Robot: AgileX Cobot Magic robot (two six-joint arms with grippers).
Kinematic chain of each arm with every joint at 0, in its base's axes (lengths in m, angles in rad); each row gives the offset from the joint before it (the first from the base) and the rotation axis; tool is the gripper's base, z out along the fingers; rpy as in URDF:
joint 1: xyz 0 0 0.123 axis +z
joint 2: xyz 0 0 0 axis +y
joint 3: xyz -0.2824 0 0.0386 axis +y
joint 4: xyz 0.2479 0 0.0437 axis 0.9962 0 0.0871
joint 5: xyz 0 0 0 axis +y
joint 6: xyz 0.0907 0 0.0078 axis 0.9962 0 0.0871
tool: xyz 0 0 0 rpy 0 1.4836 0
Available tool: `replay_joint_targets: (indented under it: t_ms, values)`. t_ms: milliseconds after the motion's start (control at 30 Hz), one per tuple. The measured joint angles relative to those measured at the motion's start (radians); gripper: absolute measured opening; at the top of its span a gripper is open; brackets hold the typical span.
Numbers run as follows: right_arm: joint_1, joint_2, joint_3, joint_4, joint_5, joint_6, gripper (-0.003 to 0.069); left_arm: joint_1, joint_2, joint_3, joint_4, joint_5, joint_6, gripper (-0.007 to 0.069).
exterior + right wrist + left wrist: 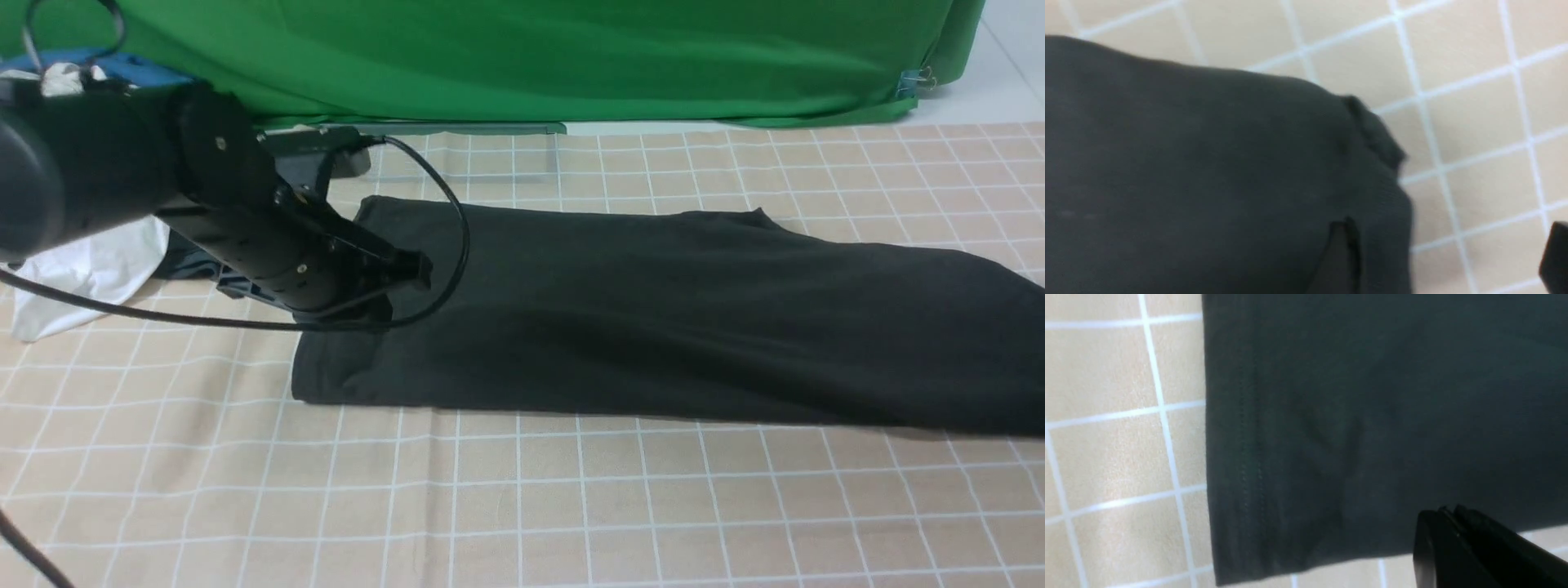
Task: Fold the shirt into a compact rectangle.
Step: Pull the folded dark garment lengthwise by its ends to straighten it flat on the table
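the left arm (245,237) looms at the near left, its black cable (461,237) looping over the cloth, the left gripper (412,268) poised over the left end of the black shirt (653,318), fingers (1453,547) pressed together with nothing seen between them; the shirt lies flat as a long band across the checked tablecloth (522,506), running off to the right; a white garment (90,269) lies crumpled behind the arm; the right gripper (1554,261) shows both dark fingertips near the shirt, its fingers spread wide apart
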Motion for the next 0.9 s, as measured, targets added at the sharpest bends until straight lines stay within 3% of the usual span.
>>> replay_joint_targets:
  t_ms: [433,633,700,800,900]
  values:
    - [0.017,0.183,-0.005,0.002,-0.056,-0.003,0.0682,0.000,-0.206,0.000,-0.002,0.129,0.018,0.0019]
    - [0.017,0.207,-0.019,0.020,-0.055,-0.004,0.0629,0.000,-0.337,0.000,-0.002,0.158,0.021,0.0019]
    - [0.017,0.208,-0.019,0.026,-0.054,-0.007,0.0571,0.000,-0.382,0.000,-0.002,0.165,0.021,0.0019]
    - [0.021,0.209,-0.019,0.049,-0.052,-0.028,0.0417,0.000,-0.437,0.000,-0.002,0.168,0.022,0.0019]
    - [0.027,0.210,-0.021,0.069,-0.048,-0.055,0.0165,0.000,-0.487,0.000,-0.002,0.174,0.022,0.0019]
